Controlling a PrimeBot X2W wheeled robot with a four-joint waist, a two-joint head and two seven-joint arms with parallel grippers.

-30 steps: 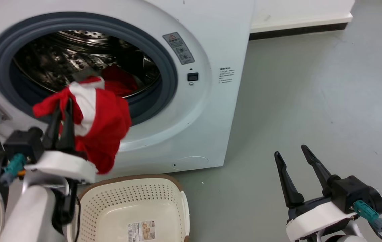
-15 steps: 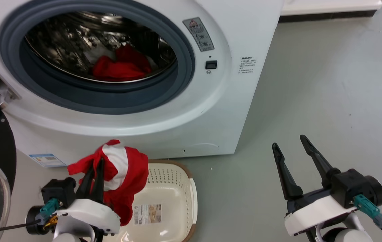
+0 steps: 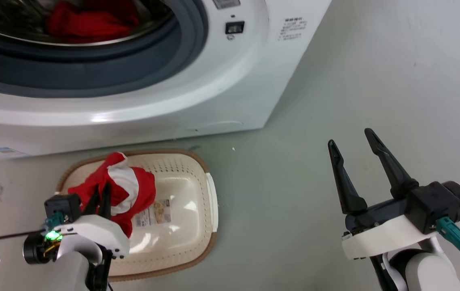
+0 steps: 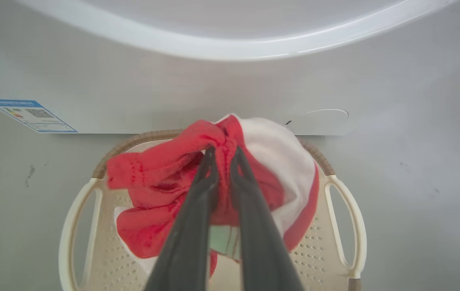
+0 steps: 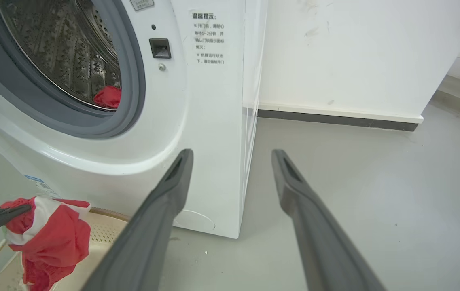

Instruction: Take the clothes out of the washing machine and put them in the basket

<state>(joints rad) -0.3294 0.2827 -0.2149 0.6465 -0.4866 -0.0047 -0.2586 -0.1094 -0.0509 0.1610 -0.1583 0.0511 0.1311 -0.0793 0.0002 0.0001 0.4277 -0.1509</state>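
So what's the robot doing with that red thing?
The robot is unloading laundry. Its left tool is shut on a soft red-and-white striped garment, holding it over the cream perforated plastic basket. The basket sits on the grey floor in front of the big white front-loading washing machine. It has not let go yet. More red fabric lies inside the shiny steel drum. The right tool is open and empty, off to the side.
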